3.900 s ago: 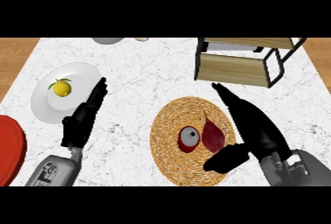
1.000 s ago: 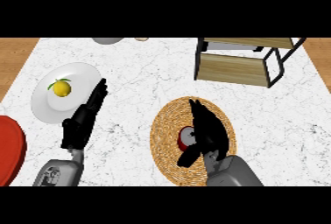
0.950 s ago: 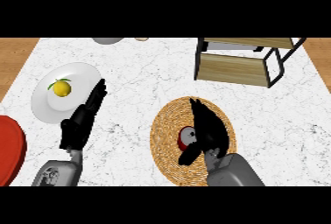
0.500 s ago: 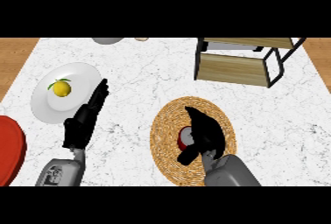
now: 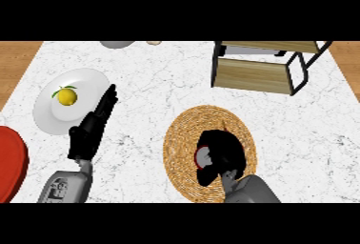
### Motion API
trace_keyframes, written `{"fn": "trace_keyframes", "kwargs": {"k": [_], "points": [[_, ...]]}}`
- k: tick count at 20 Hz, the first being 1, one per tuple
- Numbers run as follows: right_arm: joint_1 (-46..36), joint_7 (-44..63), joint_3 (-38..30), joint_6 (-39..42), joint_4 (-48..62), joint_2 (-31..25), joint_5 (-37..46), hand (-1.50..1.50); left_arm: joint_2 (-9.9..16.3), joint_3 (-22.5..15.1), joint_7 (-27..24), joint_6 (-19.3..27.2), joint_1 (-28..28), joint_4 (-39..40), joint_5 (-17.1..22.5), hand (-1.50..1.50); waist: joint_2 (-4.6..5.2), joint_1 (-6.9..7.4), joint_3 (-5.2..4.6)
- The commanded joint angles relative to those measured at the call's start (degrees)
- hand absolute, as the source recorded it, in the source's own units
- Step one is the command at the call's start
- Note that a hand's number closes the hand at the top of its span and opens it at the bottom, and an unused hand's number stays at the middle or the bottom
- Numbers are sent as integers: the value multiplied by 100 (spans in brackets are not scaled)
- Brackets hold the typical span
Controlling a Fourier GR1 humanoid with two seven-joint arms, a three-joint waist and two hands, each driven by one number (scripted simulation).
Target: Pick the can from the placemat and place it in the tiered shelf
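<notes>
White marbled counter carrying a round woven placemat toward the near right, a wooden tiered shelf standing at the far right, a white plate lying at the left, a red plate showing at the near-left edge, wooden floor showing beyond.

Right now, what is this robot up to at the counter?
The right hand is curled round a red can on the woven placemat, apparently picking it up. The can has not left the mat, and the tiered shelf waits at the back. The left hand rests open beside a plate holding a lemon.
</notes>
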Motion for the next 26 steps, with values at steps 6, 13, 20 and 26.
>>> {"fn": "trace_keyframes", "kwargs": {"k": [6,13,20,26], "points": [[-1799,1838,1283,-1984,1593,112,-468,150,-140,-182,345,-118,-221,-147,-21,0,33,226,5],[-2814,1967,1582,-3267,1875,113,-1051,150,67,-36,-442,-255,274,47,0,0,37,299,1],[-3183,1949,1219,-4333,1093,112,-507,150,-132,-61,-14,-33,17,-8,-68,0,-5,132,1],[-3675,3156,998,-3743,227,112,504,150,-37,72,49,-58,-70,3,-29,0,-55,-19,-5]]}}
